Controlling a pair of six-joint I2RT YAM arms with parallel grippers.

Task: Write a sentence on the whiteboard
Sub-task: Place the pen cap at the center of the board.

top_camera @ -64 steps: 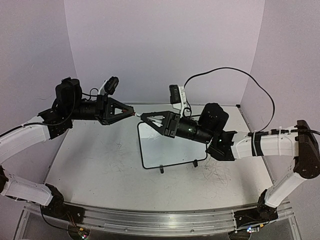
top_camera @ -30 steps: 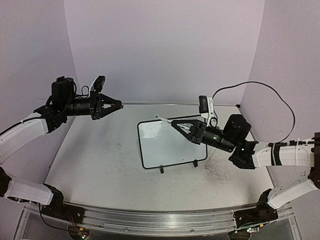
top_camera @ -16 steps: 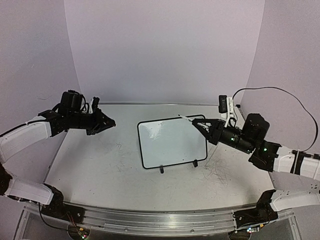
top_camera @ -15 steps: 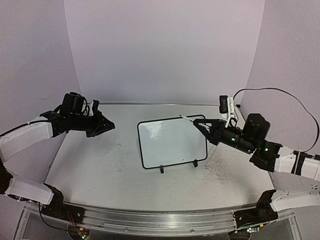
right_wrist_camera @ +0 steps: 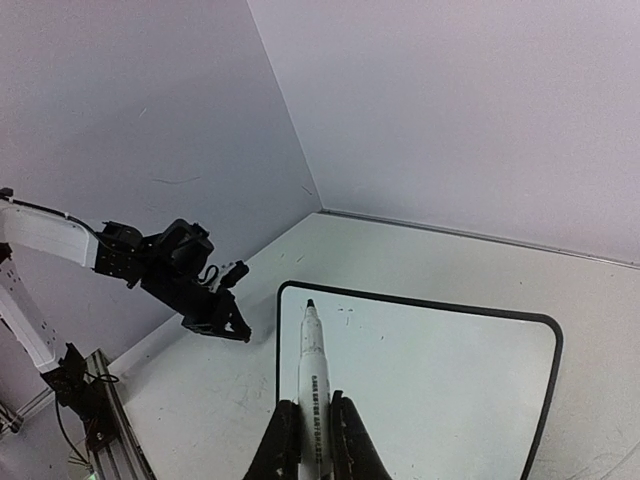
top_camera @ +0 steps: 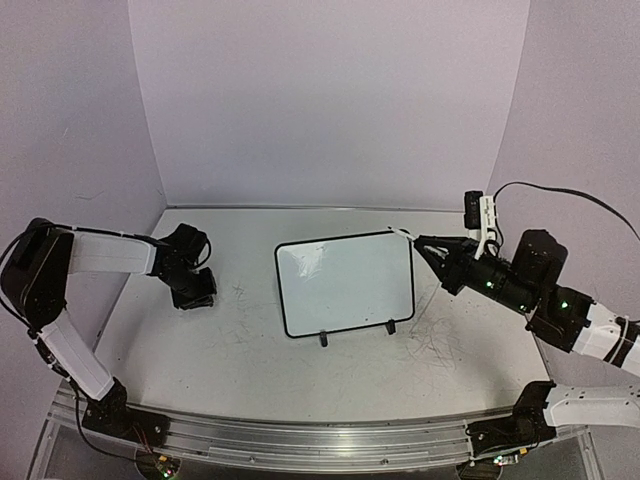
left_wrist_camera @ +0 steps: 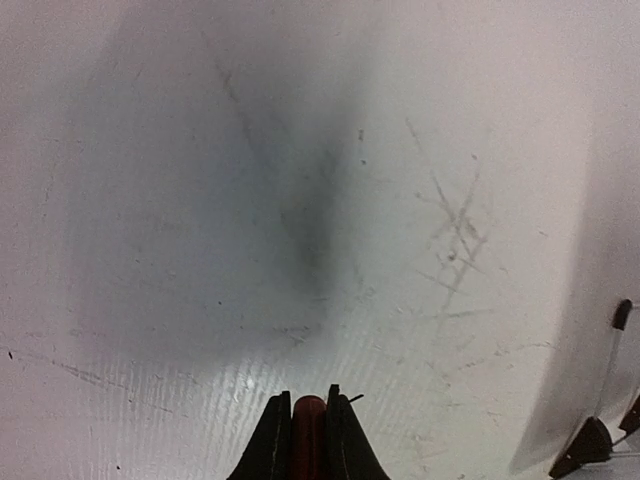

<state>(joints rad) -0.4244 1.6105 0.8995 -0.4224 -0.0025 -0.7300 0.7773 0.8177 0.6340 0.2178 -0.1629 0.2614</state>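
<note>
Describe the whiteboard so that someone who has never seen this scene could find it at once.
Start with the large scuffed white tabletop. Just right of its middle sits the whiteboard. Unlike the tabletop, it is a small rectangle with a thin black frame, rounded corners and two small black feet on its near edge.

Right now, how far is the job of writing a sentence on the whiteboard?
Done: the marker is picked up and its black tip is bare. In hand: the right gripper is shut on it near the right edge of the whiteboard; the left gripper pinches a reddish piece, perhaps the cap. Left: the whole sentence, as the board shows no words.
</note>
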